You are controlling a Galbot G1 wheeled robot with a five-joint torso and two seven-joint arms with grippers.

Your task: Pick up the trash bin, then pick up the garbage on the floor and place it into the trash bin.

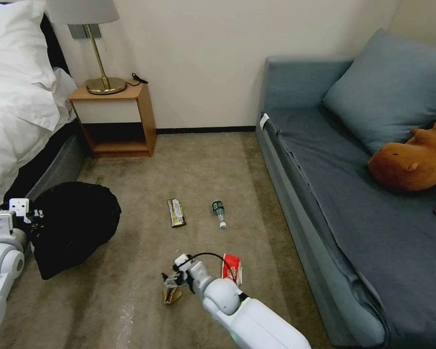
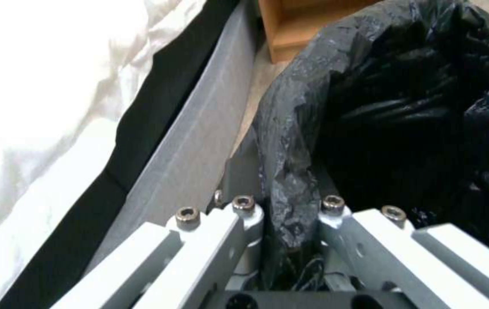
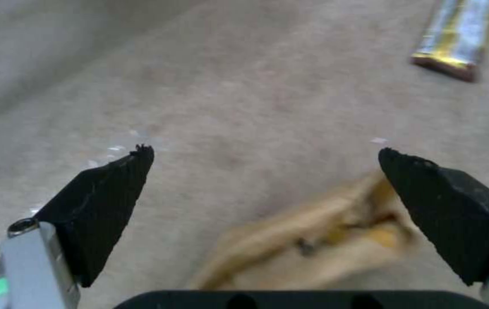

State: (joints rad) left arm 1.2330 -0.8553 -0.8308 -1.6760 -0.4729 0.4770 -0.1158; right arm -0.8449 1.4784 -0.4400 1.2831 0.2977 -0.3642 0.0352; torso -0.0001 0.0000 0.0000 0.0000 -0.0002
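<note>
With the left gripper (image 2: pixel 290 214) clamping the trash bin (image 1: pixel 75 223), the right gripper's (image 3: pixel 264 201) wide-spread, empty jaws may just flatten the off-centre paper bag (image 3: pixel 313 244).

The right pincer (image 1: pixel 172 280) partly hides the crumpled paper bag (image 1: pixel 171 293).

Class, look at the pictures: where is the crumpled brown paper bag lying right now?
In the head view the crumpled brown paper bag lies on the carpet near the bottom centre, just left of the red snack wrapper, under the right gripper, whose jaws are open.
</note>
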